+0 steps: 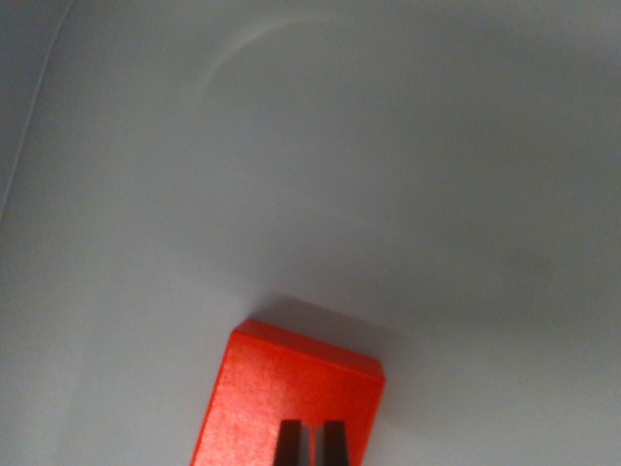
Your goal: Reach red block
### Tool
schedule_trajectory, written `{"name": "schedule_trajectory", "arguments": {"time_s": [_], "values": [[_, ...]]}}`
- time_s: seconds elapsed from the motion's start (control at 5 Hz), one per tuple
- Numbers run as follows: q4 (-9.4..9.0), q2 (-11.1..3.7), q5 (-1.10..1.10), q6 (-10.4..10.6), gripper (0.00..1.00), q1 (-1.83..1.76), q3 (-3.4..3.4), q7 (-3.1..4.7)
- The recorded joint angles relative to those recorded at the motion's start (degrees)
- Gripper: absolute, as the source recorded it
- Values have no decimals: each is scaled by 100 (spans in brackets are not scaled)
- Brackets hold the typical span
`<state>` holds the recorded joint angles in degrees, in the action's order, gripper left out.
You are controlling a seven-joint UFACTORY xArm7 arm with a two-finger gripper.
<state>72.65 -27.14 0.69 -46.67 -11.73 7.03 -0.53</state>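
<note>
Hovering fingers [310, 444], narrowly parted, over red block [281, 398].

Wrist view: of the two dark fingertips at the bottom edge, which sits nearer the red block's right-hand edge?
The fingertip on the wrist view's right; the other lies nearer the middle of the red block.

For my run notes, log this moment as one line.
target: red rectangular block | gripper: over block, jaws nearly together | surface: plain grey table | grasp: none visible
</note>
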Motion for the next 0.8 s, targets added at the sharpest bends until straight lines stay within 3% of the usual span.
{"name": "schedule_trajectory", "arguments": {"time_s": [0.2,0.8], "values": [[-49,-65,6,110,0,-28,21,2],[-82,-108,10,184,0,-47,35,4]]}}
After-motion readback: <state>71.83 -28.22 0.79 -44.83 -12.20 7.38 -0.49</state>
